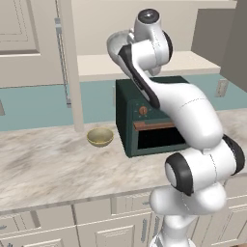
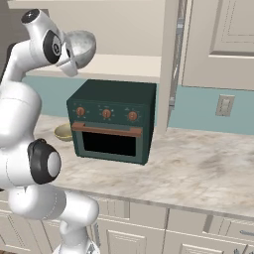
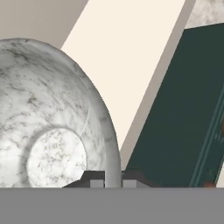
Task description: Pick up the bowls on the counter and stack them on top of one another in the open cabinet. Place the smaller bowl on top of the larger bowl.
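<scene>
tool (image 3: pixel 113 183) pinching larger bowl (image 3: pixel 48 118) by rim, above oven (image 2: pixel 111 119) | we judge it heavy, stiff, slick, chippable | keep rim grip

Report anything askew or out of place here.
Only the grey bowl: it hangs in the air, tipped on its side, its rim pinched by the gripper above the oven. The tan bowl sits upright on the counter.

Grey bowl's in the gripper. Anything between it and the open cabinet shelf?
Nothing visible. The grey bowl, its rim pinched by the gripper, hangs just in front of the shelf, at shelf height. The green oven sits below that path. The tan bowl is down on the counter.
</scene>
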Available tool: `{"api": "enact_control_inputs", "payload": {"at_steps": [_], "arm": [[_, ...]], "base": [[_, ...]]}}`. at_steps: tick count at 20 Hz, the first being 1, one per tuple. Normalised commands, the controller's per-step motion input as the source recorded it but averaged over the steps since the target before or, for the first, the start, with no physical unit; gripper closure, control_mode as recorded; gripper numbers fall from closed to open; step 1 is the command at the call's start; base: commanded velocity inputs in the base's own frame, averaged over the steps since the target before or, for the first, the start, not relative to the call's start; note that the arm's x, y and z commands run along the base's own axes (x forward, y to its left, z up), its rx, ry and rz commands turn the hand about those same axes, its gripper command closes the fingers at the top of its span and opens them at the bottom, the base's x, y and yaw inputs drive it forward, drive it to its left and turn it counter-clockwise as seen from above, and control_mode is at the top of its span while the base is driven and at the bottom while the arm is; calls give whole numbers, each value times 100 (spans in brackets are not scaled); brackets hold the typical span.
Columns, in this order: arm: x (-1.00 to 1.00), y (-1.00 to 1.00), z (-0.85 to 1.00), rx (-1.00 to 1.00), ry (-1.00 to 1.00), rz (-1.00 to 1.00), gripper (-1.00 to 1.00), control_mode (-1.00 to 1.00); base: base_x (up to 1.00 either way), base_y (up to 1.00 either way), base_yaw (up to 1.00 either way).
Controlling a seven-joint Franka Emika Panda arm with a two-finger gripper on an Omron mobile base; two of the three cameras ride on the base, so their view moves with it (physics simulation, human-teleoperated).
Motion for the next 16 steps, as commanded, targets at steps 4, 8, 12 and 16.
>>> {"api": "enact_control_inputs", "payload": {"at_steps": [4, 8, 12, 16], "arm": [[22, 2, -1, 0, -1, 0, 100, -100], [17, 1, -6, -1, -1, 0, 100, -100], [17, 0, -5, -1, -1, 0, 100, -100], [16, 0, -5, -1, -2, 0, 100, -100]], "base": [[0, 0, 0], [0, 0, 0], [0, 0, 0], [0, 0, 0]]}}
